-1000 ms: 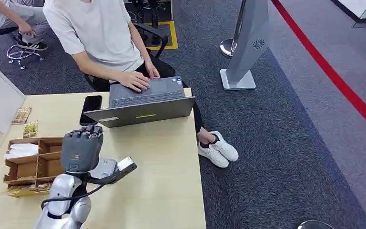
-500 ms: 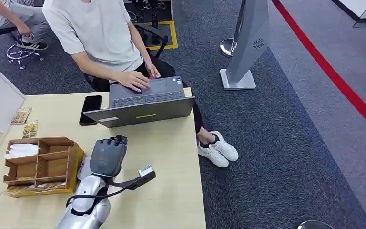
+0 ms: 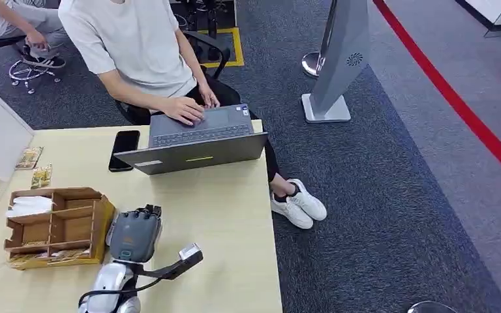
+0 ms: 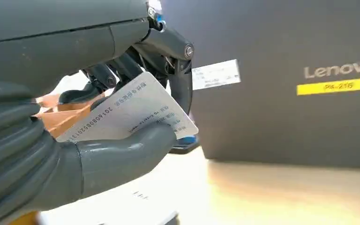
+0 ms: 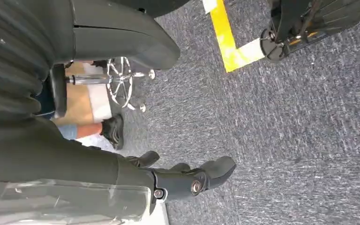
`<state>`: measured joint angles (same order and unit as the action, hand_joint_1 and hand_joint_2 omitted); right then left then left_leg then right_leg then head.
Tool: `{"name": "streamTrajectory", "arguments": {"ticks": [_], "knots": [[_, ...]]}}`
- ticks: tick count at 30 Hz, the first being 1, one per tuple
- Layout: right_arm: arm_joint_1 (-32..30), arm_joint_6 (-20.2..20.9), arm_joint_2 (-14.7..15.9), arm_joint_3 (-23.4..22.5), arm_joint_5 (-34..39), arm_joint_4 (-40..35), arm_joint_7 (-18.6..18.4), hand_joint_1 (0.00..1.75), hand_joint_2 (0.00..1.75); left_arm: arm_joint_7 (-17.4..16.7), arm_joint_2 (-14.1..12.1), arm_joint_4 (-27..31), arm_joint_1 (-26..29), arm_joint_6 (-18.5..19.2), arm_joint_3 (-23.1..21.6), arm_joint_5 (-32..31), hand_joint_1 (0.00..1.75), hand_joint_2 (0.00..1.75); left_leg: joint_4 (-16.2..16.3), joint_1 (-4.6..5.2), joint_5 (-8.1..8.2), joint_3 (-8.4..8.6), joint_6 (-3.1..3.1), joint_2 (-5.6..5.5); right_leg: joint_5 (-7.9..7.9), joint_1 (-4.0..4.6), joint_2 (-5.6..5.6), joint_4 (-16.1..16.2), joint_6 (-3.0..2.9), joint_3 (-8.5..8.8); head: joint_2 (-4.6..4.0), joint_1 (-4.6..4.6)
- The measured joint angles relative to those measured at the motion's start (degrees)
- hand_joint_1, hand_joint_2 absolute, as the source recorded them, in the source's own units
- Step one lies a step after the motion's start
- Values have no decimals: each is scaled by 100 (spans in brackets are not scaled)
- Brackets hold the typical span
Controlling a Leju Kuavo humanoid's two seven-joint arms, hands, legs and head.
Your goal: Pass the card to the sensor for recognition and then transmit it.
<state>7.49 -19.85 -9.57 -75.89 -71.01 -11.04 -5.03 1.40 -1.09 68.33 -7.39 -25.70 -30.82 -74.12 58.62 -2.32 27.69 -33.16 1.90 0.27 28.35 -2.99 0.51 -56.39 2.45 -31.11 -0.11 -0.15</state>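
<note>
- The left hand [image 3: 134,235] has a dark grey back plate with a small teal marking, and darker ribbed fingers [image 3: 142,211] along the edge facing the laptop [image 3: 196,153].
- The left forearm [image 3: 111,283] is silver and rounded; a black cable [image 3: 114,295] loops across it.
- A black bracket [image 3: 160,270] juts from the wrist on the side away from the wooden box [image 3: 59,225], ending in a small silver camera block [image 3: 190,252].
- Close up, a thick grey thumb [image 4: 122,154], a ribbed grey cover [image 4: 9,154] and black finger links with a silver screw [image 4: 188,50] show.
- The right hand [image 5: 183,180] has black fingers with round silver screws [image 5: 196,187].
</note>
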Motion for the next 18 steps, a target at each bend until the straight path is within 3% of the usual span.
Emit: {"name": "streamTrajectory", "arguments": {"ticks": [7,18], "knots": [[-7,-2,15,-26,-20,0,-41,0,175,-52,-201,223,283,306,96,81,175,175,0,0,-1,0,0,0,-1,0,-1,0,1,3,0,0],[-8,2,22,-24,-20,0,-44,0,175,-11,-205,205,311,455,164,136,175,175,1,0,0,1,0,-1,-1,0,0,0,1,2,0,0]]}}
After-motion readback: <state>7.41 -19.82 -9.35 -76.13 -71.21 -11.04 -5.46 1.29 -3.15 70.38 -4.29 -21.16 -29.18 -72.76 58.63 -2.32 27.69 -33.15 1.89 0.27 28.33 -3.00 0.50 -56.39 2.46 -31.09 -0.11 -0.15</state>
